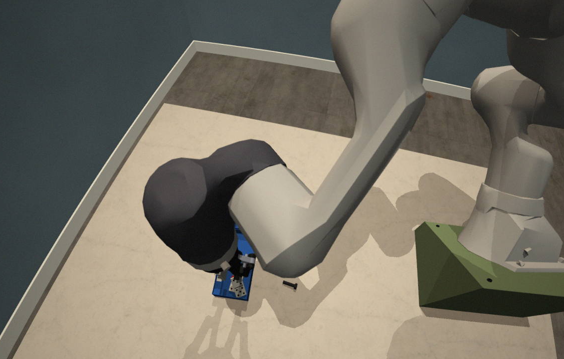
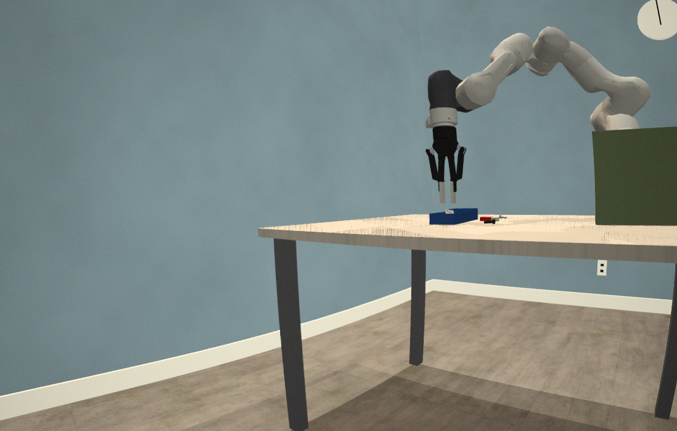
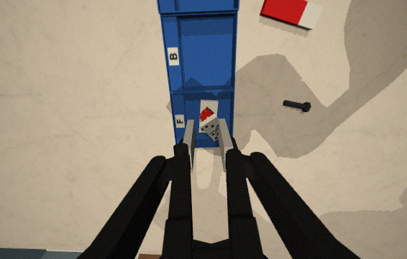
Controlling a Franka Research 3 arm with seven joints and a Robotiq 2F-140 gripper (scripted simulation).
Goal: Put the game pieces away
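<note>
A blue bin row [image 3: 200, 72] lies on the table, with a compartment marked B and a near one marked F [image 3: 203, 119]. In the F compartment a white domino with black dots [image 3: 211, 130] lies tilted on a white card with a red mark [image 3: 208, 113]. My gripper [image 3: 206, 129] hangs above the near end of the F compartment, fingers a little apart, with nothing between them. In the top view the domino [image 1: 237, 289] lies in the bin below the gripper [image 1: 232, 272]. In the exterior view the gripper [image 2: 448, 199] stands just above the bin [image 2: 452, 215].
A black bolt [image 3: 297, 105] lies on the table right of the bin and also shows in the top view [image 1: 289, 284]. A red and white flat block [image 3: 291, 12] lies further off to the right. The green robot base [image 1: 489, 272] stands at the table's right side.
</note>
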